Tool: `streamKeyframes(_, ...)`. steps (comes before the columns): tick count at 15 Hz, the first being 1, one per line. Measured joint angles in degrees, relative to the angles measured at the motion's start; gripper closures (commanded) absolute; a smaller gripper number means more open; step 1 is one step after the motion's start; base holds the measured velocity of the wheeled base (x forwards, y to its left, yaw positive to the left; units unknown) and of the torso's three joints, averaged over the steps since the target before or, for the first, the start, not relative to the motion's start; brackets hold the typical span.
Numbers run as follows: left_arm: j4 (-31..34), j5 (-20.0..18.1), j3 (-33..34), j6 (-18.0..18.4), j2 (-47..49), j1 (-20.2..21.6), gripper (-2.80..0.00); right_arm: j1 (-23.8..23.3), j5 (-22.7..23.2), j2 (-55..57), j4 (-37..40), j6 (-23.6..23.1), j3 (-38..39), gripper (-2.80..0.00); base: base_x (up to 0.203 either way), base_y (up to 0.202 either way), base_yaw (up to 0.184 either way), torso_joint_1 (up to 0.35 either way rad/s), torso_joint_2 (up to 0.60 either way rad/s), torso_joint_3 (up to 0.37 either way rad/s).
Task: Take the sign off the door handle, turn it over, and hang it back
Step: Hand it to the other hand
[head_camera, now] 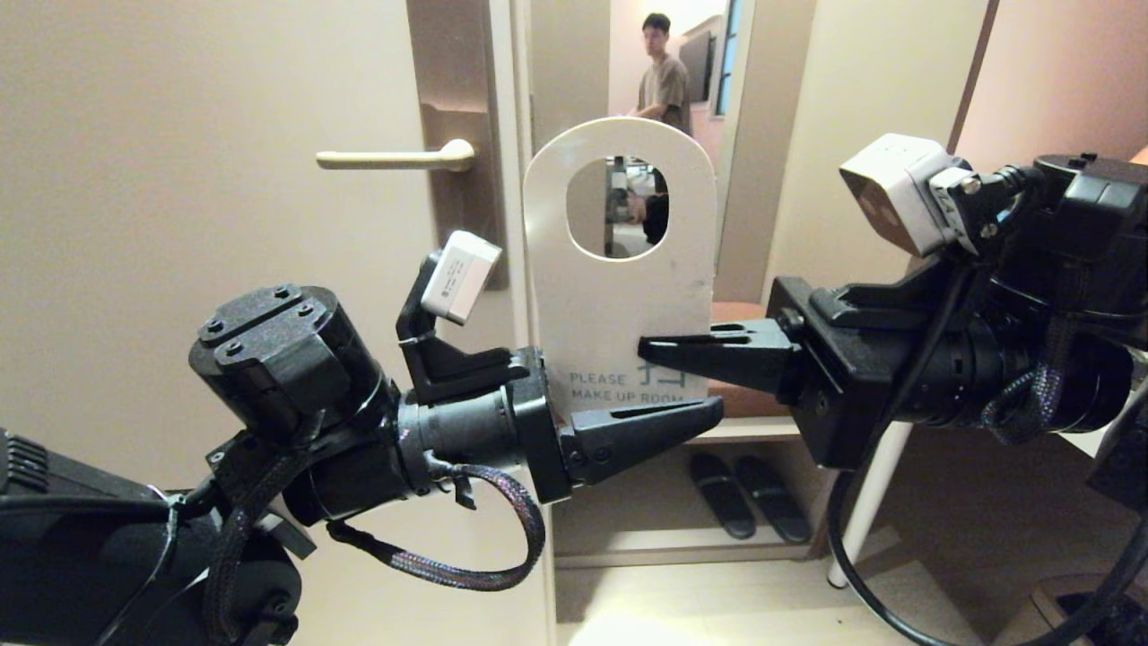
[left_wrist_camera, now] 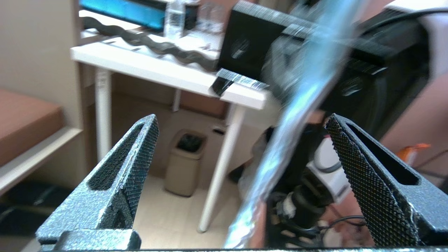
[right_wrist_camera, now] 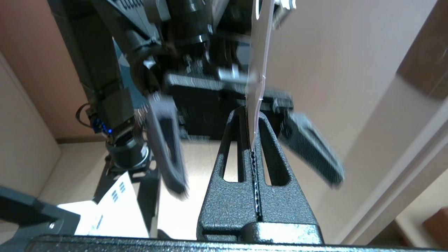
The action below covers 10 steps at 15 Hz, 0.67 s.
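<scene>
The sign point(head_camera: 619, 305) stands upright in the air to the right of the door's edge, its white face with "PLEASE MAKE UP ROOM" towards me and its round hole at the top. My right gripper point(head_camera: 647, 348) reaches in from the right and is shut on the sign's lower part; the card's edge point(right_wrist_camera: 260, 52) rises from the pinched tips point(right_wrist_camera: 251, 113). My left gripper point(head_camera: 682, 405) comes from the left, open, straddling the sign's bottom edge without touching it. The sign point(left_wrist_camera: 301, 105) runs edge-on between its fingers point(left_wrist_camera: 140, 157). The door handle point(head_camera: 395, 160) is bare, up and to the left.
The cream door point(head_camera: 179, 269) fills the left. A person point(head_camera: 664, 81) shows in the mirror behind the sign. Black slippers point(head_camera: 744, 507) lie on a low shelf below. A white table point(left_wrist_camera: 157, 70) with a slim leg point(head_camera: 870, 502) and a beige bin point(left_wrist_camera: 185, 161) stand to the right.
</scene>
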Motion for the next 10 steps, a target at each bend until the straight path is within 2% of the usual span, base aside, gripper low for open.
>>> streamKeyframes(3,-0.46,-0.19,0.89,-0.63,0.1,0.42,-2.8,-0.04,0.06,-0.91,-1.88,0.47,2.96,0.0,0.0,0.0,0.0,0.0,0.0,0.0)
streamKeyframes(7,-2.53,-0.38,1.43,-2.91,0.07,0.66,-2.8,-0.09,0.03,-1.89,-7.52,6.86,4.98,0.0,0.0,0.0,0.0,0.0,0.0,0.0)
streamKeyframes(10,-5.5,-3.15,2.93,-3.99,0.07,0.63,-2.8,-0.12,0.03,-2.19,-8.53,8.0,5.34,0.0,0.0,0.0,0.0,0.0,0.0,0.0)
